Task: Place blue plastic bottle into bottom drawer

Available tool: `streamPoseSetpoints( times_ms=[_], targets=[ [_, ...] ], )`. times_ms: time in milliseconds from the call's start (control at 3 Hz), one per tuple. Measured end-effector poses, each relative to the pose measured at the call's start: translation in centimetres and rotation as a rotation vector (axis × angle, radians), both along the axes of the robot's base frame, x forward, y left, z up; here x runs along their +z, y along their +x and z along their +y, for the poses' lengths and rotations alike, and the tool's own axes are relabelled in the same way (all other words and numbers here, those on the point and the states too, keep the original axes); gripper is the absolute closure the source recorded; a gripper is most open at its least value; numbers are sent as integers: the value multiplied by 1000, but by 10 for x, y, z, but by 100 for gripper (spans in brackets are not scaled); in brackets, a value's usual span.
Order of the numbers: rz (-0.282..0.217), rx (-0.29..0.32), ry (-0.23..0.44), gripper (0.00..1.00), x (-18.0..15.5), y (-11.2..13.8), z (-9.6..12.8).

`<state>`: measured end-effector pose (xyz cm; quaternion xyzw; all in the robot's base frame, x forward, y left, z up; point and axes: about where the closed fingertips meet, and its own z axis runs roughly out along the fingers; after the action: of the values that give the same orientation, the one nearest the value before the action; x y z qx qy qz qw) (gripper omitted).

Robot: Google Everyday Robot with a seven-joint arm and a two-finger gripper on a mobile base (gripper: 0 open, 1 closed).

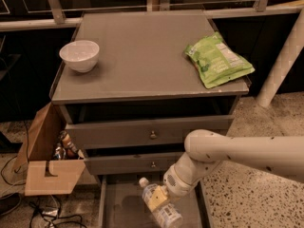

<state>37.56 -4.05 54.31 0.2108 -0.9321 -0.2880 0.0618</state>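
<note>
The blue plastic bottle (pixel 159 203) is clear with a white cap, lying tilted over the open bottom drawer (pixel 124 209) with its cap toward the cabinet. My gripper (pixel 160 199) is at the end of the white arm that reaches in from the right, and it is shut on the bottle around its middle. The bottle's lower end runs to the bottom edge of the view. I cannot tell whether the bottle touches the drawer floor.
A white bowl (pixel 79 55) and a green snack bag (pixel 218 60) sit on the grey cabinet top (pixel 142 51). Two upper drawers with small knobs (pixel 152 135) stand slightly pulled out. An open cardboard box (pixel 45 160) with items and cables is on the floor at left.
</note>
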Motion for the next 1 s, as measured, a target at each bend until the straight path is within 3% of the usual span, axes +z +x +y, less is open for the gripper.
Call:
streamPoseSetpoints(
  times_ms=[333, 667, 1000],
  targets=[
    [26, -60, -7, 100, -30, 3, 2],
    [27, -59, -7, 100, -30, 3, 3],
    [44, -36, -19, 100, -60, -5, 16]
  ],
)
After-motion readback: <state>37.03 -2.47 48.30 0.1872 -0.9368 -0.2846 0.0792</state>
